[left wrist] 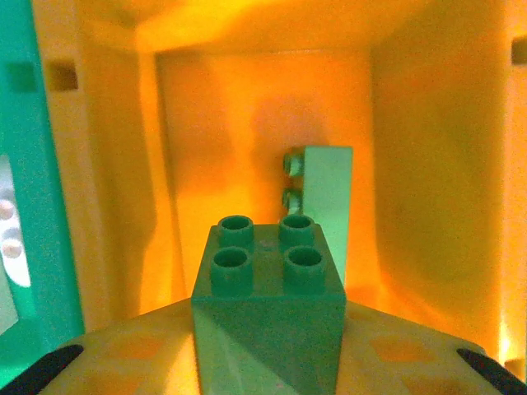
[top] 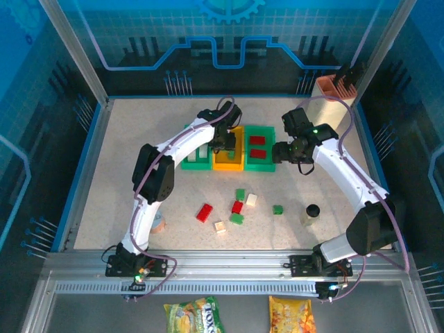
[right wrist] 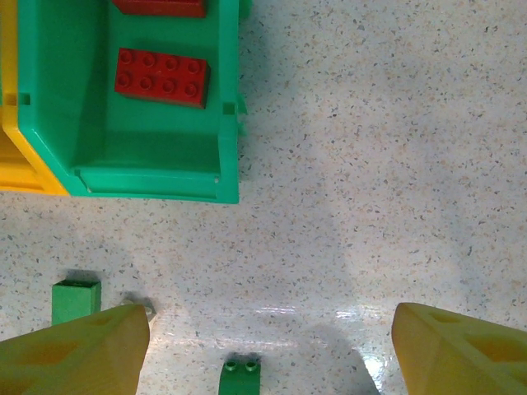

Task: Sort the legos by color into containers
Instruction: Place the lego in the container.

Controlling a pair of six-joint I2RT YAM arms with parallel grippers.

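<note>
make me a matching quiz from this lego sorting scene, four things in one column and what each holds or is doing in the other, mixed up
Things:
1. left end effector
2. right end effector
3. right green bin
4. orange-yellow bin

States:
A. red bricks lie inside
B. open above the table
C. shut on a green brick
D. a pale green brick stands inside

Pairs: 1-C, 2-B, 3-A, 4-D
</note>
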